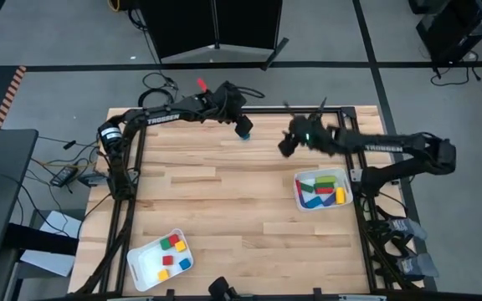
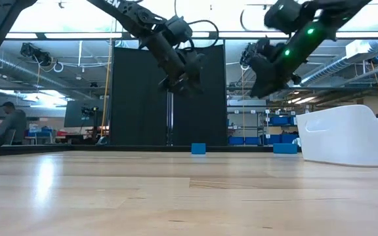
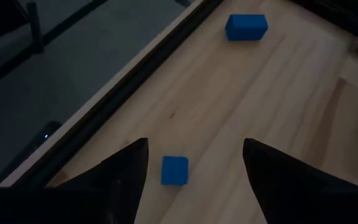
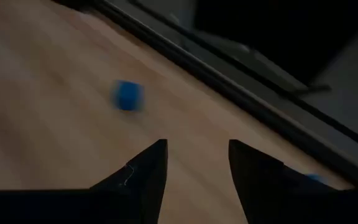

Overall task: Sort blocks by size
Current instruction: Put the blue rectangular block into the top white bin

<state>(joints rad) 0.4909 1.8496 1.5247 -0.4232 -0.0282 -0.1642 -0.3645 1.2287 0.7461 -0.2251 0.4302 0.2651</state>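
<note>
Desk [image 1: 224,201]: a pale wooden top in a dark frame; it carries both trays and the two blocks not yet sorted.

Right tray [image 1: 301,201]: a white tray near the desk's right edge; it holds the longer bars in red, green, blue and yellow, so it appears to serve as the bin for large pieces.

Left tray [image 1: 145,266]: a white tray at the near left corner; it holds tiny cubes in red, green, yellow and blue, evidently the bin for small pieces.

Left pincer [image 1: 239,123]: raised above the far edge of the desk, fingers apart and empty; the left wrist view frames the small blue cube between them, which suggests alignment for a descent onto it.

Right pincer [image 1: 286,144]: raised over the far middle of the desk, fingers apart and empty; well apart from its tray, probably travelling toward the remaining pieces.

Larger blue block [image 3: 246,27]: lies on the desk close to the far rail, beyond the cube; judged a candidate for the right tray.

Small blue cube [image 3: 174,170]: rests on the desk directly beneath the left pincer, near the far rail; judged bound for the left tray.
</note>
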